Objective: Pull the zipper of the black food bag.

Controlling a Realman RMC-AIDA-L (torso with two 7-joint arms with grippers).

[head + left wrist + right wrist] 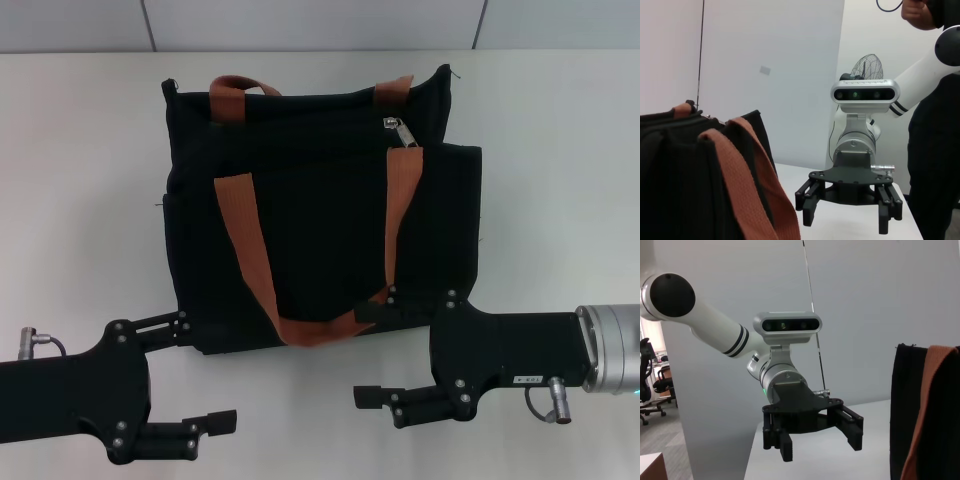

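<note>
The black food bag (pixel 320 210) lies on the white table (pixel 80 200) with two orange-brown strap handles (pixel 245 225). The small silver zipper pull (pixel 393 128) sits at the upper right of the bag, on the zip line. My left gripper (pixel 208 372) is open at the bag's near left corner. My right gripper (pixel 360 355) is open at the bag's near edge, its upper finger over the strap's bottom loop. Both are empty. The left wrist view shows the bag (pixel 680 175) and the right gripper (pixel 846 220). The right wrist view shows the bag (pixel 907 405) and the left gripper (pixel 820 447).
A person in dark clothes (pixel 935 150) stands behind the right arm, and a fan (pixel 866 67) stands by the wall. Bare table lies on both sides of the bag and between the grippers.
</note>
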